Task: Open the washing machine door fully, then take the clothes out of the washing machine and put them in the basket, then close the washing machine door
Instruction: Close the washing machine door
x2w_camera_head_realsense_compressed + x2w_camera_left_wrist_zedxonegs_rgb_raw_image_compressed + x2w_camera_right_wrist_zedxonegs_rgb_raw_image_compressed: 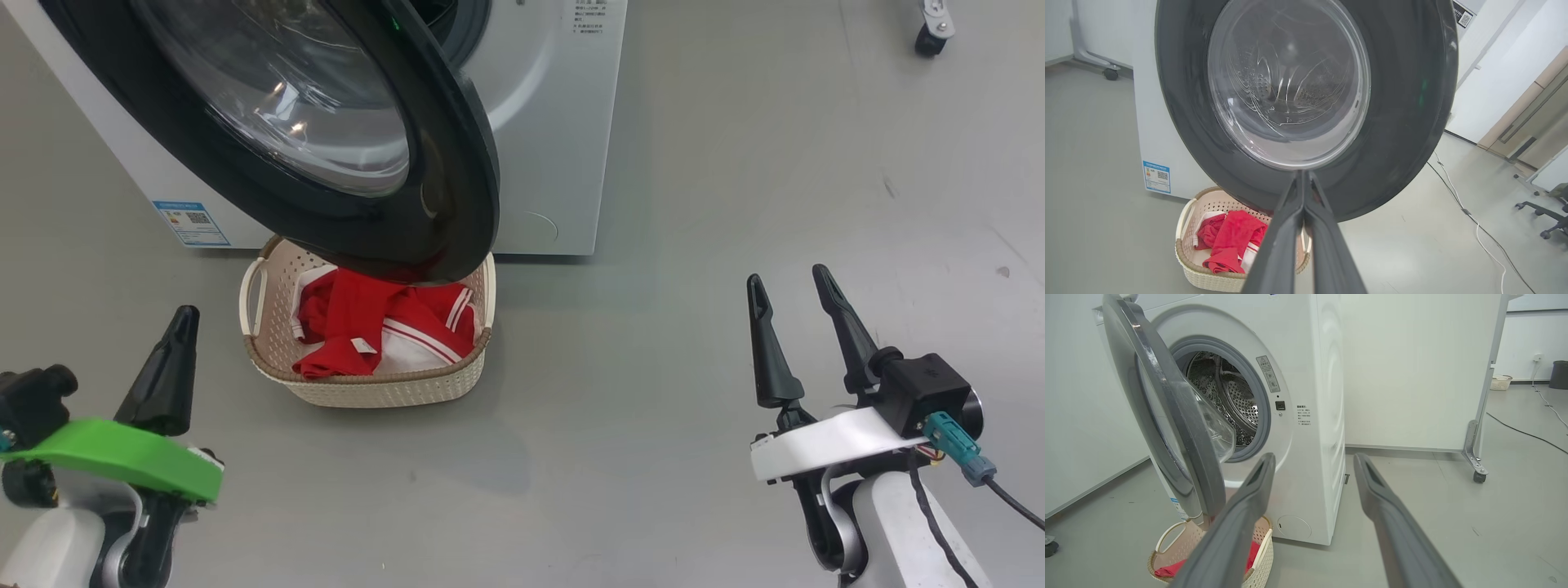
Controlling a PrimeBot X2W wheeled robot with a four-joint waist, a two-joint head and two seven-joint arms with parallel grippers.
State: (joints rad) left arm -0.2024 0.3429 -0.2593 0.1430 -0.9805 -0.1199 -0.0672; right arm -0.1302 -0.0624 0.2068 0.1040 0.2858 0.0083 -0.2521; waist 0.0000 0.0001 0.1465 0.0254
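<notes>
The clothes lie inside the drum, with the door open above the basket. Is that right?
No: the clothes lie in the basket, not the drum, as the head view shows. The door is open above the basket.

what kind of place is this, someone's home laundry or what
Probably a lab or test room, not a home: the washing machine stands free on a bare grey floor, beside a white partition on casters, with an office chair nearby.
</notes>
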